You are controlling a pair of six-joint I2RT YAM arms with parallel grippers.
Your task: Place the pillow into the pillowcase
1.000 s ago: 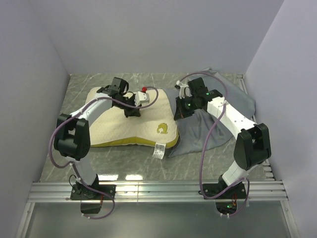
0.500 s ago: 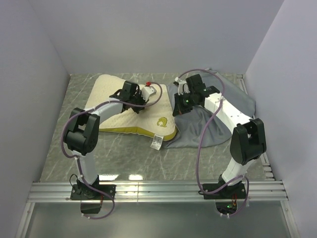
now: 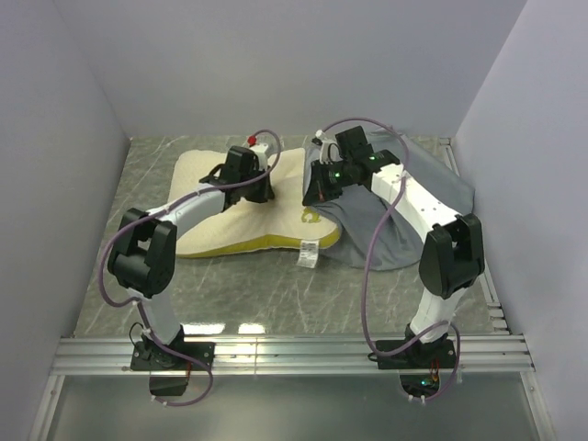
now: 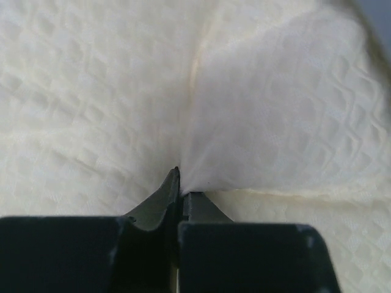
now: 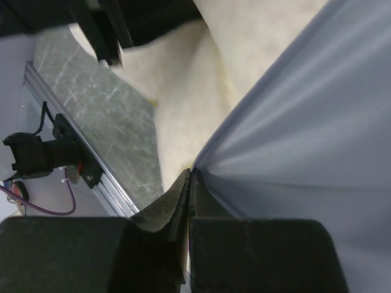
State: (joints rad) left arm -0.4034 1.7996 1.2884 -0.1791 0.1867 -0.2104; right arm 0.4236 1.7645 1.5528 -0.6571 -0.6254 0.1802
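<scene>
**A:** What's the pillow (image 3: 248, 225) like?

**B:** Cream, with a dotted quilted weave and a yellow-green band (image 3: 266, 243) along its 6 o'clock edge. It lies on the marbled tabletop (image 3: 239, 294), stretching toward 9 o'clock.

**A:** And the pillowcase (image 5: 305, 122)?

**B:** Soft blue-grey cloth, wrinkled, heaped toward 3 o'clock. Its lifted edge hangs over the pillow's 3 o'clock end.

**A:** The 2 grippers?

**B:** The left gripper (image 4: 181, 183) is pressed together on a pinched-up ridge of pillow cover. The right gripper (image 5: 190, 177) pinches the pillowcase's edge. There is bare tabletop at 6 o'clock.
</scene>
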